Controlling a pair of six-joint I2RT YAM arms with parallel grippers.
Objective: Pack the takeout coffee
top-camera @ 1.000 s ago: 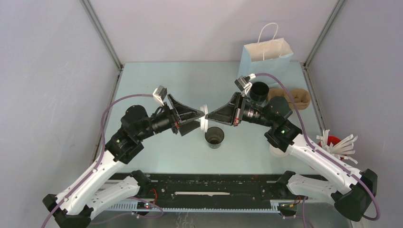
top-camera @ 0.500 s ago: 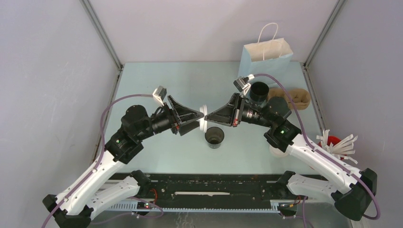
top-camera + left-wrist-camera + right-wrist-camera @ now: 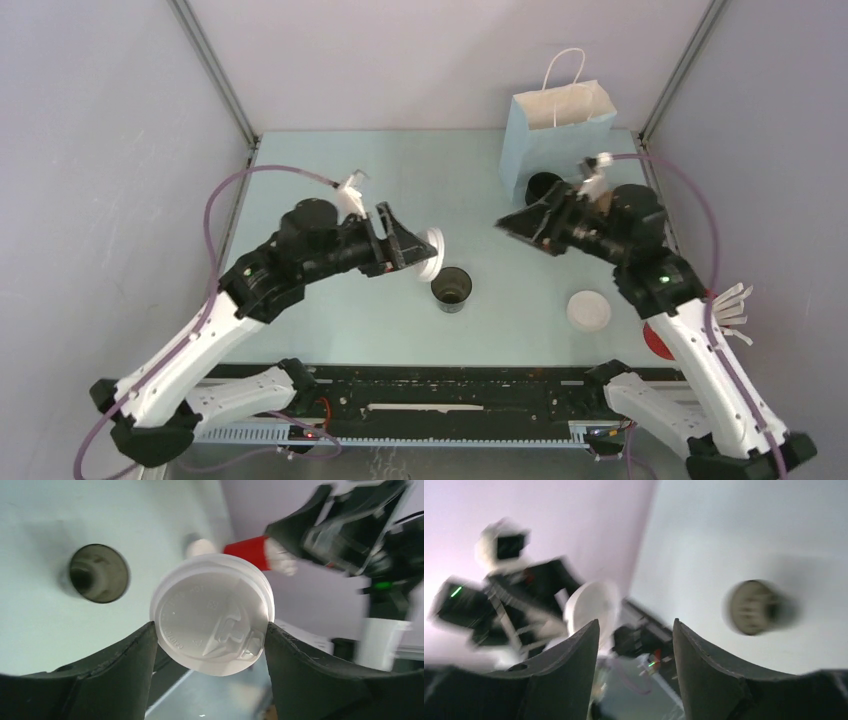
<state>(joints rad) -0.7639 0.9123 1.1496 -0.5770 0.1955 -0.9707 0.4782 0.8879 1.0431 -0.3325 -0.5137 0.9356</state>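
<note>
**Top external view.** The left gripper (image 3: 428, 254) clamps a white lid (image 3: 433, 252) by its rim. The disc is held on edge, just above and to the left of the open black cup (image 3: 451, 288), which stands on the table (image 3: 330, 170). The right gripper (image 3: 512, 222) is well apart from both, with its jaws parted and empty, in front of the paper bag (image 3: 557, 125). A second black cup (image 3: 541, 186) stands just beside the foot of the bag. A spare lid (image 3: 588, 311) lies flat on the table further right.

**Left wrist view.** The white lid (image 3: 212, 617) spans the gap between the fingers (image 3: 125, 655) and touches both, its embossed top face toward the camera. The black cup (image 3: 98, 573) appears mouth-up to the left of the lid, apart from it.

**Right wrist view (blurred).** Nothing lies between the fingers (image 3: 569, 665), so this gripper stands open. The black cup (image 3: 754, 607) sits to the right and the white lid (image 3: 591, 607), in the other arm's hold, to the left.

**Step in hand (judged).** The cup is being capped, and bagging is not yet begun. The next move calls for turning the lid flat with its hollow side down, centring it over the cup's rim and pressing evenly. The cup stands unsupported, so a tilted or off-centre push could seat only one side or tip it
</note>
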